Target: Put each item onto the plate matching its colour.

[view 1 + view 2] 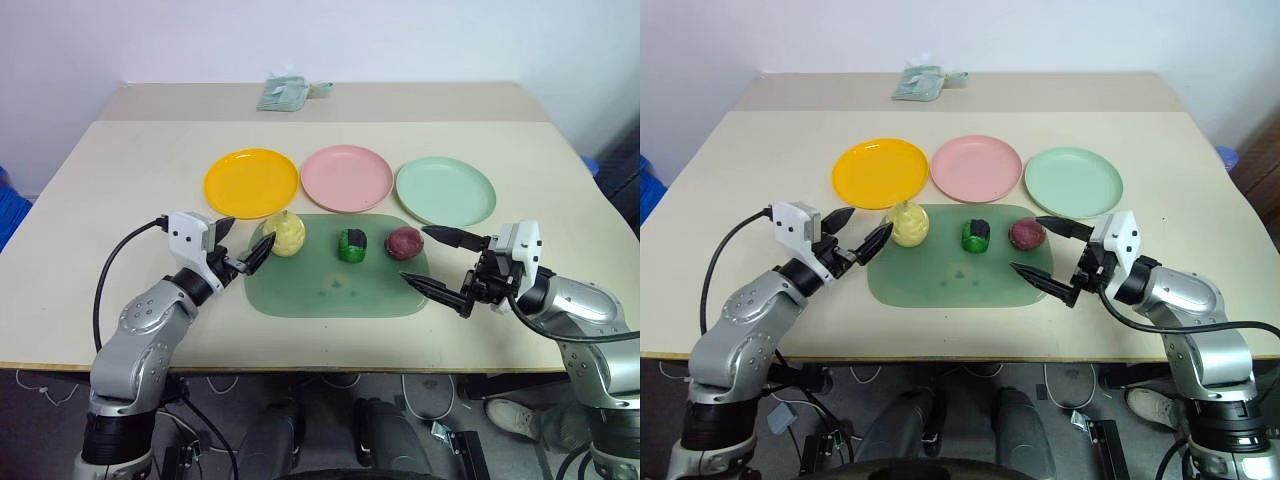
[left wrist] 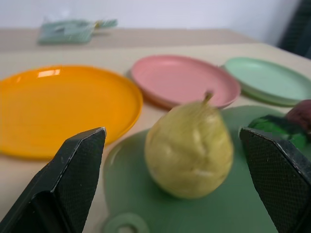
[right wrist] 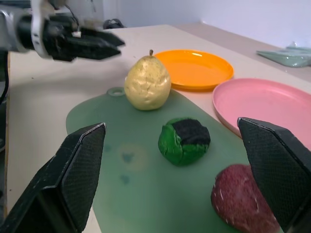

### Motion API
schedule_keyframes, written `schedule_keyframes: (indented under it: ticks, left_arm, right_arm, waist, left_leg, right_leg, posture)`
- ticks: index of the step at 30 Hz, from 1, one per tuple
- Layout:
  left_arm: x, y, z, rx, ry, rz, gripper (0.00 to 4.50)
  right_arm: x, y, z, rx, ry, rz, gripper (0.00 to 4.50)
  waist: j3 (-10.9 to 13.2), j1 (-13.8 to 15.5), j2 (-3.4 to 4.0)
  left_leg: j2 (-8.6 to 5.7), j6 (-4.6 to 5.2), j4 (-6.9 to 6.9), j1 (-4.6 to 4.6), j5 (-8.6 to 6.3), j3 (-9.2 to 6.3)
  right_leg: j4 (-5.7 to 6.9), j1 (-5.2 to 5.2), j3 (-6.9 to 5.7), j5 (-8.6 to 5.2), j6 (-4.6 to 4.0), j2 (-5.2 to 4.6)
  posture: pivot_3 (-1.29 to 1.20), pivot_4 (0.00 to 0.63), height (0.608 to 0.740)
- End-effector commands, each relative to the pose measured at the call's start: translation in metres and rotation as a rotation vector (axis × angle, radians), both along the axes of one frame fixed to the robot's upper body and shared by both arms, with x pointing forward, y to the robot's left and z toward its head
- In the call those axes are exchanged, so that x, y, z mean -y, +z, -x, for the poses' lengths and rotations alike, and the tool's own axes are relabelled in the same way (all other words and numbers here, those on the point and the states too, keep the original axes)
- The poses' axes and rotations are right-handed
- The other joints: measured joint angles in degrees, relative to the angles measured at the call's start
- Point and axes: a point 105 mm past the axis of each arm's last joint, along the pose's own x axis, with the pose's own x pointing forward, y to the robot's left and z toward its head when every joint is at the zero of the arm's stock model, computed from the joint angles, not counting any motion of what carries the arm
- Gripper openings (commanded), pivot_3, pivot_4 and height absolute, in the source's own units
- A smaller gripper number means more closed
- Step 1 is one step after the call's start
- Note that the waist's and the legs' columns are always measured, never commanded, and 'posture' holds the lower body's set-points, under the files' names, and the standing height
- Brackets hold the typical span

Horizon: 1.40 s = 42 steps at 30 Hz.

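Three items lie in a row on a translucent green mat [image 1: 335, 290]: a pale yellow pear-shaped lump [image 1: 285, 235], a dark green black-banded chunk [image 1: 351, 244] and a maroon-pink ball [image 1: 404, 242]. Behind the mat stand the orange-yellow plate [image 1: 251, 183], the pink plate [image 1: 346, 178] and the mint green plate [image 1: 445, 190], all bare. My left gripper [image 1: 253, 230] is open just left of the yellow lump, which sits ahead between its fingers [image 2: 73, 184] without touching them. At the mat's right end my right gripper [image 1: 414, 253] is open, close beside the maroon ball and holding nothing.
A folded pale green packet [image 1: 285, 93] lies at the far back on a second tabletop. The table's front edge [image 1: 300, 365] runs just below the mat. Bare tabletop stretches to the left and right of the plates.
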Motion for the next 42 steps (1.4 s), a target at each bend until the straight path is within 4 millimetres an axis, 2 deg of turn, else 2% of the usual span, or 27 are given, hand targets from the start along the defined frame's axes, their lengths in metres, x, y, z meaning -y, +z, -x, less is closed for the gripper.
schedule_keyframes:
  ticks: [1, 9, 13, 16, 18, 19, 20, 23, 28, 30, 34, 42]
  left_arm:
    - [0.012, 0.009, -0.009, 0.045, -0.010, -0.002, 4.50]
    - [0.028, 0.010, -0.024, 0.035, -0.061, 0.009, 4.50]
    - [0.031, 0.003, -0.034, -0.004, -0.064, -0.003, 4.50]
    - [0.034, 0.001, -0.037, -0.007, -0.076, -0.011, 3.63]
    - [0.034, 0.000, -0.037, -0.008, -0.078, -0.028, 2.70]
    - [0.033, -0.001, -0.037, -0.009, -0.076, -0.037, 2.44]
    - [0.033, -0.002, -0.037, -0.006, -0.072, -0.046, 2.38]
    - [0.030, 0.001, -0.039, 0.010, -0.048, -0.038, 2.38]
    - [0.000, 0.028, -0.066, 0.085, 0.183, 0.063, 2.38]
    - [-0.018, 0.038, -0.081, 0.092, 0.308, 0.109, 2.38]
    - [-0.031, 0.043, -0.102, 0.092, 0.402, 0.096, 2.38]
    - [-0.022, 0.063, -0.133, 0.141, 0.434, 0.138, 2.38]
  right_arm:
    - [-0.006, 0.010, 0.001, 0.050, 0.009, -0.017, 4.42]
    - [-0.003, 0.015, 0.003, 0.070, -0.006, -0.019, 4.42]
    - [-0.002, 0.016, 0.004, 0.080, -0.021, -0.017, 4.42]
    - [-0.001, 0.017, 0.005, 0.084, -0.029, -0.020, 4.50]
    - [-0.001, 0.017, 0.005, 0.087, -0.038, -0.022, 4.50]
    - [-0.001, 0.018, 0.005, 0.088, -0.041, -0.020, 4.50]
    - [0.000, 0.018, 0.005, 0.089, -0.044, -0.019, 4.50]
    - [-0.001, 0.018, 0.005, 0.092, -0.051, -0.017, 4.50]
    - [-0.002, 0.018, 0.000, 0.098, -0.068, -0.019, 4.50]
    - [-0.003, 0.018, -0.002, 0.101, -0.070, -0.020, 4.50]
    - [-0.004, 0.018, -0.005, 0.105, -0.070, -0.025, 4.50]
    - [-0.004, 0.021, -0.005, 0.116, -0.074, -0.028, 4.50]
  waist:
    - [0.0, 0.1, 0.00]
    - [0.0, -0.1, 0.00]
    - [0.0, -0.1, 0.00]
    - [0.0, -0.1, 0.00]
    - [0.0, -0.1, 0.00]
    - [0.0, -0.1, 0.00]
    - [0.0, -0.1, 0.00]
    - [0.0, -0.1, 0.00]
    - [0.0, 0.0, -0.02]
    - [0.0, 0.1, -0.05]
    - [0.0, -0.1, -0.05]
    - [0.0, 0.2, -0.11]
  left_leg:
    - [0.00, 0.00, 0.00, 0.00, 0.00, 0.00]
    - [0.00, 0.00, -0.02, 0.00, 0.00, 0.00]
    - [0.00, 0.00, -0.02, 0.00, 0.00, 0.00]
    - [0.00, 0.00, -0.01, 0.00, 0.00, 0.00]
    - [0.00, 0.00, -0.01, 0.00, 0.00, 0.00]
    - [0.00, 0.00, -0.02, 0.00, 0.00, 0.00]
    - [0.00, 0.00, -0.02, 0.00, 0.00, 0.00]
    - [0.00, 0.00, -0.01, 0.00, 0.00, 0.00]
    - [0.00, -0.01, 0.04, -0.01, 0.00, -0.01]
    - [-0.01, -0.01, 0.04, -0.01, 0.00, -0.01]
    - [-0.05, -0.01, 0.05, -0.02, 0.00, -0.02]
    - [-0.10, -0.01, 0.09, -0.04, 0.00, -0.03]
  right_leg:
    - [0.00, 0.00, 0.00, 0.00, 0.01, 0.00]
    - [0.02, -0.02, 0.00, 0.02, 0.04, 0.00]
    - [0.02, -0.03, 0.00, 0.03, 0.04, 0.00]
    - [0.03, -0.03, 0.00, 0.03, 0.05, 0.00]
    - [0.03, -0.03, 0.00, 0.03, 0.05, 0.00]
    - [0.03, -0.03, 0.00, 0.03, 0.05, 0.00]
    - [0.04, -0.03, 0.00, 0.03, 0.05, 0.00]
    - [0.04, -0.03, 0.01, 0.03, 0.05, 0.00]
    - [0.05, -0.03, -0.01, 0.04, 0.05, 0.00]
    - [0.05, -0.03, -0.01, 0.04, 0.07, 0.00]
    - [0.11, -0.05, -0.06, 0.07, 0.11, 0.01]
    - [0.14, -0.05, -0.07, 0.10, 0.17, -0.01]
  posture:
    - [0.00, 0.150, 0.740]
    - [0.00, 0.150, 0.740]
    - [0.00, 0.150, 0.740]
    - [0.00, 0.150, 0.740]
    - [0.00, 0.150, 0.740]
    - [0.00, 0.150, 0.740]
    - [0.00, 0.150, 0.740]
    - [0.00, 0.150, 0.740]
    - [0.00, 0.150, 0.740]
    - [0.00, 0.150, 0.740]
    - [0.00, 0.150, 0.740]
    - [0.00, 0.150, 0.740]
